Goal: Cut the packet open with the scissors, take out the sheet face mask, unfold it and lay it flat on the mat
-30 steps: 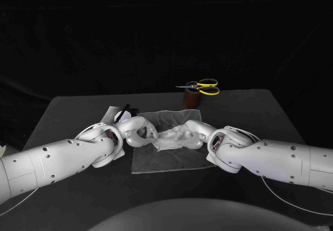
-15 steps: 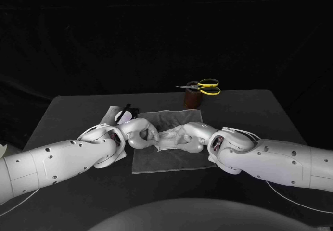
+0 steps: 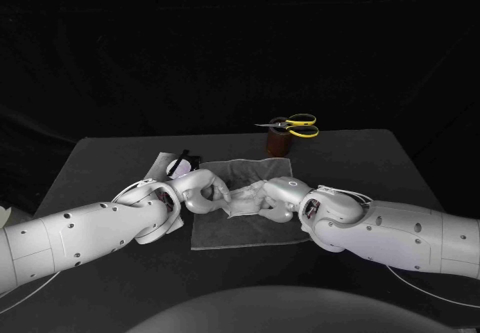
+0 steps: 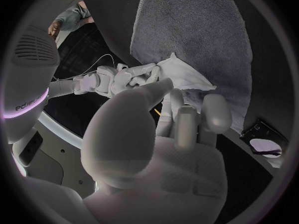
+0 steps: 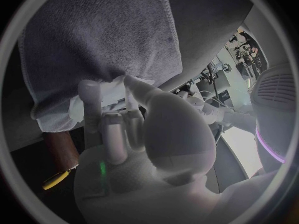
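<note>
Black table: left robot hand and right robot hand both pinch the sheet mask over the mat. Right one has edged closer to the left. Scissors sit atop the brown holder.

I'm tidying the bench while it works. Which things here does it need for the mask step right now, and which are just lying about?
In use: white folded sheet mask, pinched by the left hand and right hand; grey cloth mat beneath.
Lying about: yellow-handled scissors on a brown cylindrical stand; pale packet by the mat's far left corner.
</note>
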Motion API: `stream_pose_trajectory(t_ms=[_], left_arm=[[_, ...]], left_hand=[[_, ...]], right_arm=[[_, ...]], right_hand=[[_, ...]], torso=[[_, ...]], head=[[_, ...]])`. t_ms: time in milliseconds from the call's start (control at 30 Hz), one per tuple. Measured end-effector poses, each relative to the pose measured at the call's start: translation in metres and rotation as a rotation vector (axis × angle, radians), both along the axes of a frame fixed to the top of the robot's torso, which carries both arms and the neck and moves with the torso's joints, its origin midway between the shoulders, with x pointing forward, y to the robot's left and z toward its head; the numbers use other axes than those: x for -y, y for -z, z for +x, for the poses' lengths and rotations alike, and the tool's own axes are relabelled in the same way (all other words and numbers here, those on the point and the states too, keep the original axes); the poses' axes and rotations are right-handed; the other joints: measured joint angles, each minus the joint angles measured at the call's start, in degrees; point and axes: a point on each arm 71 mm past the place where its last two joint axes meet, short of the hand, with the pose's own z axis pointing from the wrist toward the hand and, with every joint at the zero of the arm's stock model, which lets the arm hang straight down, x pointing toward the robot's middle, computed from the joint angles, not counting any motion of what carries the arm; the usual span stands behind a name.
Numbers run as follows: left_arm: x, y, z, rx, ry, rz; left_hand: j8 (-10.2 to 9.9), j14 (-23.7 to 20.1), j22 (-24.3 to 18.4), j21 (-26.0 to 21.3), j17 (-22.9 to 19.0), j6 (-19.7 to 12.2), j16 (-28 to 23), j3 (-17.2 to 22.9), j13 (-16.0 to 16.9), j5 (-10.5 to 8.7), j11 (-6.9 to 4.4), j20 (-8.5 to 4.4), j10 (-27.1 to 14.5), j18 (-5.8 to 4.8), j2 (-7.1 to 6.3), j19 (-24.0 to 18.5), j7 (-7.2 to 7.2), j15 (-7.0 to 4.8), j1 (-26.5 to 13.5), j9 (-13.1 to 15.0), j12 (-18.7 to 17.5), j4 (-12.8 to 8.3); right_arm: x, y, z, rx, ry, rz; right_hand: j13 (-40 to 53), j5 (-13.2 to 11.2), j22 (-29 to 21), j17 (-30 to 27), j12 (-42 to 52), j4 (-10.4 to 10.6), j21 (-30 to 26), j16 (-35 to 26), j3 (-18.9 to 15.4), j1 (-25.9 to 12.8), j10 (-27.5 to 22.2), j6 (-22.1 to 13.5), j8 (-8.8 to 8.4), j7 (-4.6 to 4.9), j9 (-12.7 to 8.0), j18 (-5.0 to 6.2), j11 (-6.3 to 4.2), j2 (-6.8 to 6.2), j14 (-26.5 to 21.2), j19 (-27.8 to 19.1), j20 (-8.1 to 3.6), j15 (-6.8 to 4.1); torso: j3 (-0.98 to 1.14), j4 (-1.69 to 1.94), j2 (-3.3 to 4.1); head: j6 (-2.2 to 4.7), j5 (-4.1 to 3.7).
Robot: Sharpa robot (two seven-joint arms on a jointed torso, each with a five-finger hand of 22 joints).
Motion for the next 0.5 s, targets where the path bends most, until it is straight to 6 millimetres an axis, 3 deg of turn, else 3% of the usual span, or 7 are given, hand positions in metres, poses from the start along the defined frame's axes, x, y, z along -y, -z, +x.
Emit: stream_pose_trajectory(t_ms=[500], left_arm=[[0.0002,-0.0009,-0.0009,-0.008,-0.009,-0.023]], left_hand=[[0.0,0.19,0.13,0.0,-0.01,0.0,-0.01,0.0,0.07,0.0,-0.2,-0.21,0.21,-0.02,0.0,0.2,0.0,-0.19,0.0,-0.06,0.0,0.0]], right_arm=[[-0.0041,0.0053,0.0013,0.046,0.008,0.002]], right_hand=[[0.05,0.0,0.59,-0.01,0.57,-0.31,1.12,0.31,0.31,-0.47,-0.01,0.3,1.08,-0.31,0.89,-0.06,-0.42,-0.45,0.01,0.72,-0.31,-0.41]], torso=[[0.02,-0.03,0.0]], head=[[0.0,0.12]])
